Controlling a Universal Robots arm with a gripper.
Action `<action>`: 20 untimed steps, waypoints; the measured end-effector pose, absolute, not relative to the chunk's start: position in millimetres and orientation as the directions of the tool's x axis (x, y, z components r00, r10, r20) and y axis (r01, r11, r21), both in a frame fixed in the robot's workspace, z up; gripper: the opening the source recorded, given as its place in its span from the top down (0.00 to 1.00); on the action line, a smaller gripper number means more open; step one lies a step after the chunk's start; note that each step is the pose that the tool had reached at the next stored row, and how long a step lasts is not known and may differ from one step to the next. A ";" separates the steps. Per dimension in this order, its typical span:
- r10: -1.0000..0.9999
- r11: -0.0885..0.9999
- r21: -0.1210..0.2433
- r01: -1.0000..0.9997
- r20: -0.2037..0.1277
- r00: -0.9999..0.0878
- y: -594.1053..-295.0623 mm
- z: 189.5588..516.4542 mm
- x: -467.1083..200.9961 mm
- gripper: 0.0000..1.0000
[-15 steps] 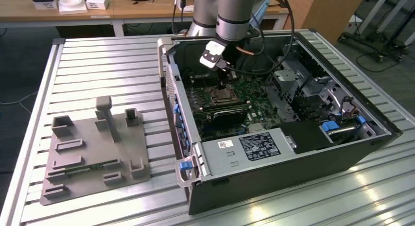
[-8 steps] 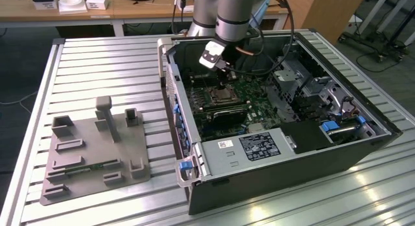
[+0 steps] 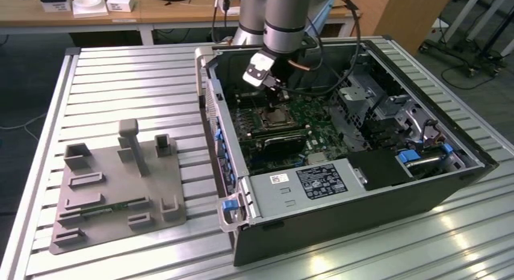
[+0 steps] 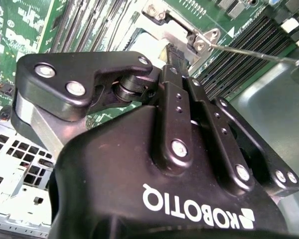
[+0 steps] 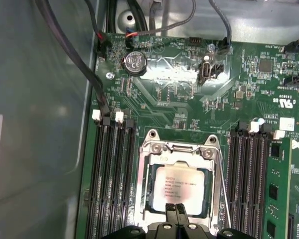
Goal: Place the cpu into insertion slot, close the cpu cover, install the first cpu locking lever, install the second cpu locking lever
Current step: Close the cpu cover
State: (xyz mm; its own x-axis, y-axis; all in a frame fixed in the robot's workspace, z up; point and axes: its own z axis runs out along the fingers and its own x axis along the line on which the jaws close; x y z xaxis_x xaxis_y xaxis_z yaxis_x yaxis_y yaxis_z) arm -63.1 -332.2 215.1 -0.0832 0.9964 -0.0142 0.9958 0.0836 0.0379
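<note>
As seen in the first wrist view, found the cpu (image 5: 182, 188) lying flat inside the insertion slot (image 5: 150, 191), pale top face up. Counted that first step as done. Judged the cpu cover (image 5: 179, 151) lowered as well, its metal frame sitting around the cpu. Saw the gripper (image 5: 177, 211) low over one edge of the insertion slot, fingertips pressed together with nothing visible between them; could not tell whether touching the frame. Noted one thin locking lever (image 5: 223, 196) running slantwise just beside the cpu cover, and in the second wrist view saw the locking lever (image 4: 254, 54) angling away from a corner of the insertion slot. Reckoned it not yet latched, so both lever steps looked outstanding. Could not make out the other lever.
</note>
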 end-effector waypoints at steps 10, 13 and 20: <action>0.996 0.084 0.038 0.996 -0.014 -0.083 -332.2 209.5 -69.1 0.90; 0.996 0.084 0.038 0.996 -0.014 -0.083 -332.2 207.6 -70.6 0.90; 0.996 0.084 0.038 0.996 -0.014 -0.083 -332.2 203.5 -71.5 0.90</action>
State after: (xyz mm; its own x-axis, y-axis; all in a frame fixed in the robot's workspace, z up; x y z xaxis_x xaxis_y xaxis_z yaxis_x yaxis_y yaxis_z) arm -71.5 -332.2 203.5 -0.0832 0.9964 -0.0142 0.9958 0.0837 0.0379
